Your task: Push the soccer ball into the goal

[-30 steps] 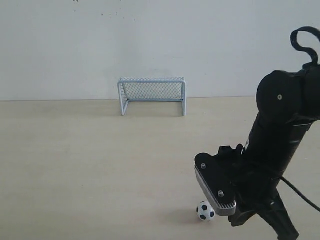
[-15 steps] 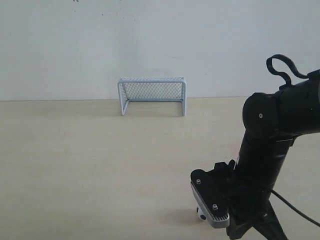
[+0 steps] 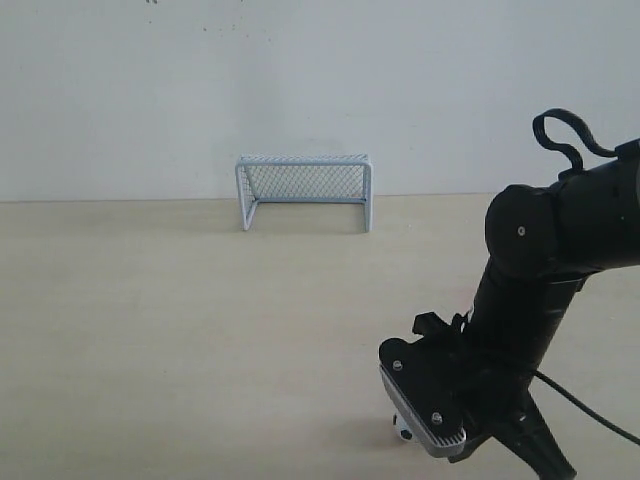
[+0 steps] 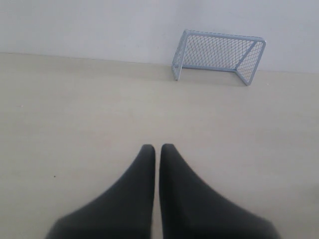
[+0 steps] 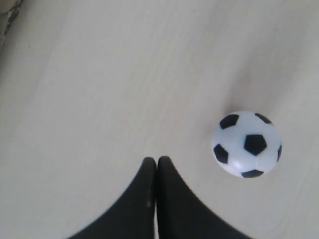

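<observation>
Lowered since a second ago, the right gripper [image 5: 156,160] has its fingers pressed together on nothing, soccer ball [image 5: 245,143] just beside the tips on the table [image 5: 99,74]; left gripper [image 4: 157,147] likewise closed and empty; goal [image 3: 304,190] well apart, by the wall [image 3: 300,80]

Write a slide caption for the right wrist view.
Shut black right gripper, tips clear of the small white, black-patched soccer ball resting beside them on the pale wooden tabletop.

Pale wood-grain tabletop [image 3: 150,330] meeting a plain white wall [image 3: 300,80] behind.
</observation>
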`<action>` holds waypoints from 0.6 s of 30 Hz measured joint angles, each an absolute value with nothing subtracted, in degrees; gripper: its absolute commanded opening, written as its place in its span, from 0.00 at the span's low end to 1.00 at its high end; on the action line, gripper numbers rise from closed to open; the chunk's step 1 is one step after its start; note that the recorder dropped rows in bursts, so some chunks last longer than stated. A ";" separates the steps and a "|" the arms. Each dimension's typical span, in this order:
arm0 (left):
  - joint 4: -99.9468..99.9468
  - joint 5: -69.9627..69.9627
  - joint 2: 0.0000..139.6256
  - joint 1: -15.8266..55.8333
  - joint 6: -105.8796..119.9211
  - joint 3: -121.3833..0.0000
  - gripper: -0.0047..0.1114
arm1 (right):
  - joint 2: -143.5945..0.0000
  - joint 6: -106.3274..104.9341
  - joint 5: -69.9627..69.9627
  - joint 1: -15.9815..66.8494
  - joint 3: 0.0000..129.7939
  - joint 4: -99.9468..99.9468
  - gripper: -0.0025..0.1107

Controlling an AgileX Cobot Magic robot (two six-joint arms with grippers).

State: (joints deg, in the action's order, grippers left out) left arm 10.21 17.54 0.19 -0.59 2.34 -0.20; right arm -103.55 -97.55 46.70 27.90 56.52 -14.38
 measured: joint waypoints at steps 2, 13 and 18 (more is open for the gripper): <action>10.21 17.54 0.19 -0.59 2.34 -0.20 0.08 | -103.54 -97.55 46.70 27.90 56.52 -14.38 0.02; 10.21 17.54 0.19 -0.59 2.34 -0.20 0.08 | -106.48 -95.70 49.74 27.90 58.97 -12.47 0.02; 10.21 17.54 0.19 -0.59 2.34 -0.20 0.08 | -108.36 -94.40 54.74 27.90 63.42 -12.47 0.02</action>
State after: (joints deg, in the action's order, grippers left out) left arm 10.21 17.54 0.19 -0.59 2.34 -0.20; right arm -108.36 -94.40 54.74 27.90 63.42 -12.47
